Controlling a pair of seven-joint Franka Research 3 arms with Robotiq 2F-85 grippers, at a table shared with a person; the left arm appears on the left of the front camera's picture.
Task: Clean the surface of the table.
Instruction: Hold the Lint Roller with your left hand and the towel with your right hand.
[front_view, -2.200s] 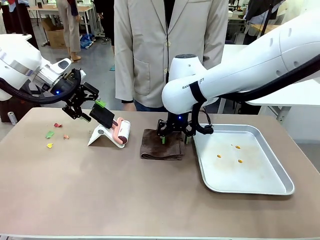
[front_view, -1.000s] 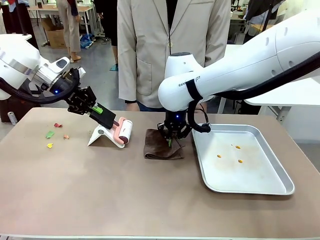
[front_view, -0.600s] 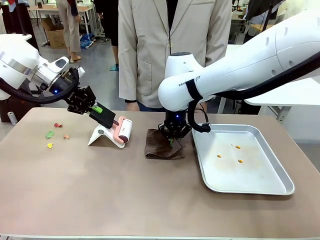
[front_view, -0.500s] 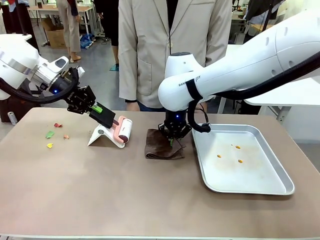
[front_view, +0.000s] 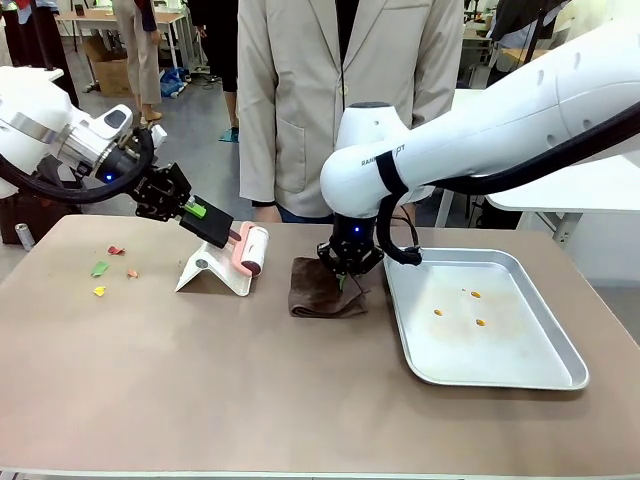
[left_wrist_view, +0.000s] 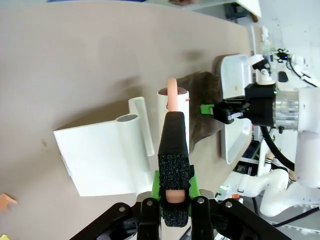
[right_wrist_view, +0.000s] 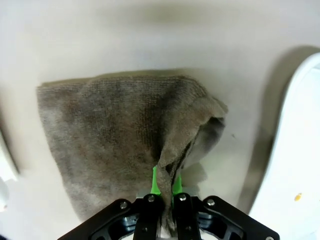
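1. Found the table (front_view: 250, 400) bare along its near edge, its taupe-brown top running across the whole front view.
2. Noted a silver tray (front_view: 500, 350) resting on the table's right part, with a few orange bits (front_view: 438, 312) inside.
3. Saw a brown cloth (front_view: 312, 298) lying on the tabletop just left of the tray, one fold drawn upward.
4. Found the right gripper (front_view: 343, 280) pointing straight down at the table, clamped on that raised fold. Confirmed in the right wrist view: gripper (right_wrist_view: 166, 197) pinching the cloth (right_wrist_view: 115, 130), the rest of it flat on the surface.
5. Noted a white stand (front_view: 210, 272) on the table, left of the cloth.
6. Found the left gripper (front_view: 195, 212) above the table, closed tight around the black handle of a lint roller (front_view: 248, 248). Saw the roller's head just over the stand's far edge; could not tell whether touching.
7. Spotted small coloured scraps (front_view: 100, 268) on the table's far left part, well apart from both grippers.
8. Saw a person (front_view: 340, 90) in a pale jacket standing behind the far edge.
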